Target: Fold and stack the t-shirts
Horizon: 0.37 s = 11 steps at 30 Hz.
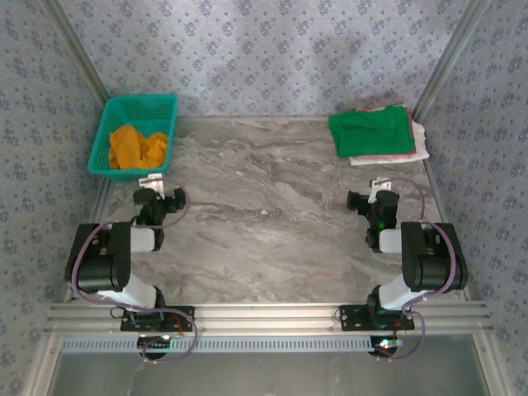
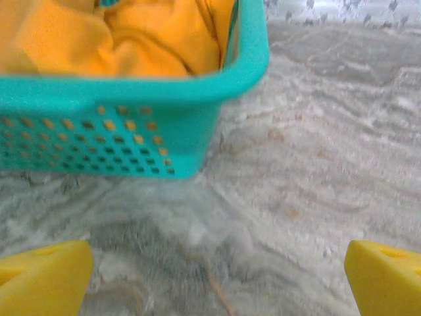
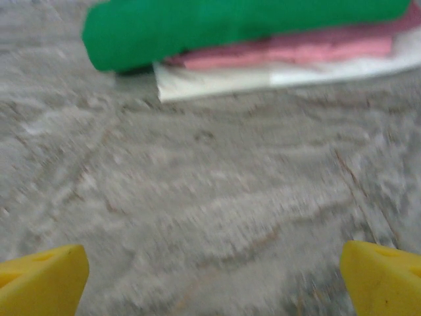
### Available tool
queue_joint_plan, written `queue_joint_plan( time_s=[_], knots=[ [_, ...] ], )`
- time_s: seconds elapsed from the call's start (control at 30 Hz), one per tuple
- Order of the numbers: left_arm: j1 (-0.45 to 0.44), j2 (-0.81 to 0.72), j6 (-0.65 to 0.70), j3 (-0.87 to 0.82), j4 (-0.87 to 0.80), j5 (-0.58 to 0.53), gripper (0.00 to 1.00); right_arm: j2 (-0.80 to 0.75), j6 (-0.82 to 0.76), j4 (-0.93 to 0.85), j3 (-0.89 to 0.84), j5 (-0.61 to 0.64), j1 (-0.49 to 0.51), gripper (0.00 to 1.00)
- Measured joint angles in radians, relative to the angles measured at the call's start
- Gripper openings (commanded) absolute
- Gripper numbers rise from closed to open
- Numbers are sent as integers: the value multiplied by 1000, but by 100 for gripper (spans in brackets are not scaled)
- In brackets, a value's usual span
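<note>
**Top external: both grippers empty, one shirt in the basket, three stacked**

You have the left gripper [image 1: 152, 181] low over the table [image 1: 272, 223], just in front of the teal basket [image 1: 136, 101] at the far left corner. Its jaws are spread wide and hold nothing. The orange shirt [image 1: 137, 147] lies crumpled inside the basket.

On your left wrist view, the two yellow fingertips [image 2: 43, 280] sit at the lower corners with bare marble between them. The basket's near corner is close ahead, and orange cloth bulges up to its rim.

Your right gripper [image 1: 378, 188] is on the right side of the table, pointing towards the far right corner. Its jaws are also spread wide and empty. The green shirt [image 1: 371, 130] lies folded there on top of the pink shirt [image 1: 373, 103], with the white shirt [image 1: 419, 148] at the bottom. The edges of the pink and white shirts stick out beyond the green one.

The right wrist view is blurred, but you can make out the three layers lying flat, well apart from the fingertips.
</note>
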Motion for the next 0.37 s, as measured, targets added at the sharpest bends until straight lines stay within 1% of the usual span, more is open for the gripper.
queue_joint_plan(
  time_s=[0.07, 0.37],
  knots=[
    [2, 0, 0, 12, -3, 2, 98, 0, -5, 3, 16, -3, 12, 100],
    [1, 0, 0, 13, -27, 9, 98, 0, -8, 5, 18, -12, 8, 100]
  ],
)
